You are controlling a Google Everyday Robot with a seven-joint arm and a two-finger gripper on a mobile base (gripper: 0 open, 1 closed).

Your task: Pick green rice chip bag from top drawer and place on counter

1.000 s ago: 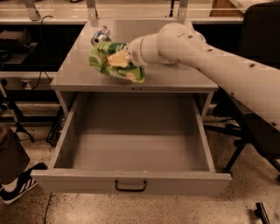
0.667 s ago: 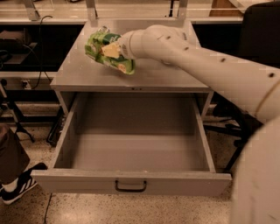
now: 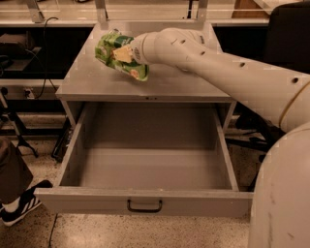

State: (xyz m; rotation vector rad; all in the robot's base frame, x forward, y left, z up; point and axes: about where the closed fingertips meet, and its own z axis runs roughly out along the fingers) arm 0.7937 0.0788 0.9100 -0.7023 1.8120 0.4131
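The green rice chip bag (image 3: 116,57) is a crumpled light-green pouch at the back left of the counter (image 3: 179,85). It is at my gripper (image 3: 124,53) just above or touching the surface. The gripper is opening at the bag's middle, and a pale finger (image 3: 121,54) shows against the green. My white arm reaches in from the right. The top drawer (image 3: 145,201) is pulled fully open below the counter and holds nothing I can see. Its black handle (image 3: 144,207) is at the centre of the front panel.
A person's dark shoe with a white sole (image 3: 22,206) stands on the floor at the lower left. A black chair (image 3: 290,38) is at the right. Cables and a dark shelf (image 3: 29,63) are at the left. Metal posts (image 3: 101,12) rise behind the counter.
My arm has carried the bag left and farther back over the counter, from near its middle to its back-left part. The drawer has not moved.
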